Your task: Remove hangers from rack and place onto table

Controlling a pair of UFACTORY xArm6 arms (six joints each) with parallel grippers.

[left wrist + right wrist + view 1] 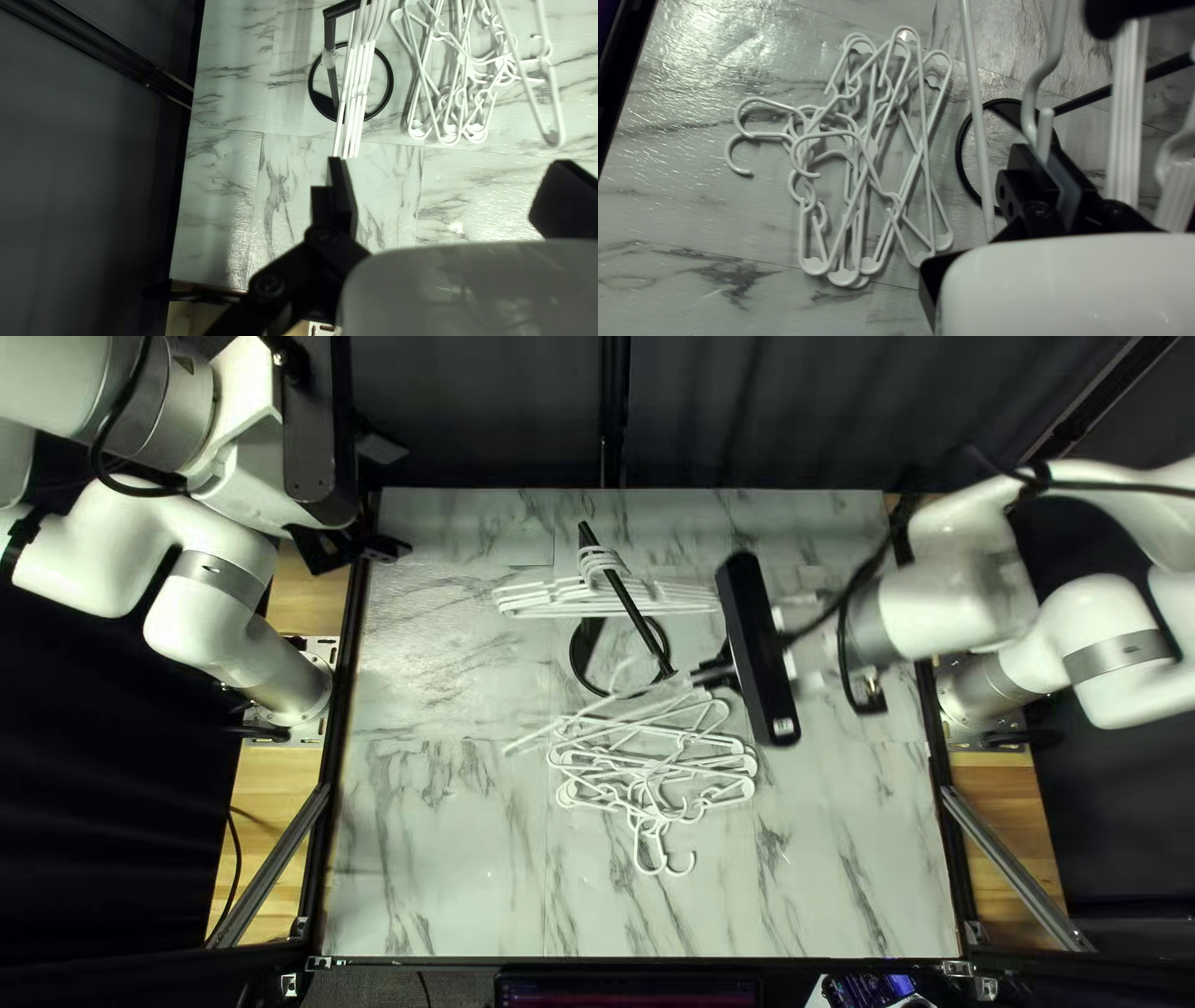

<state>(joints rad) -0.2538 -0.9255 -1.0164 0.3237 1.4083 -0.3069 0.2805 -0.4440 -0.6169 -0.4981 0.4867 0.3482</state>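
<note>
My right gripper [710,676] is low over the table beside the black rack [641,622]. In the right wrist view this gripper [1054,163] is shut on a white hanger [1057,43]; the same hanger [548,733] slants above the pile in the top left view. Several white hangers [679,597] hang bunched on the rack's arm. A tangled pile of white hangers [654,765] lies on the table in front of the rack. My left gripper [361,550] is raised over the far left corner; in its wrist view this gripper [445,186] stands open, with nothing between its fingers.
The rack's round black base [389,93] stands on the marble-patterned table [436,859]. Its ring lies close to the pile and beside my right gripper. A dark frame [326,834] borders the table's left edge, and a dark curtain [498,411] hangs behind the far edge.
</note>
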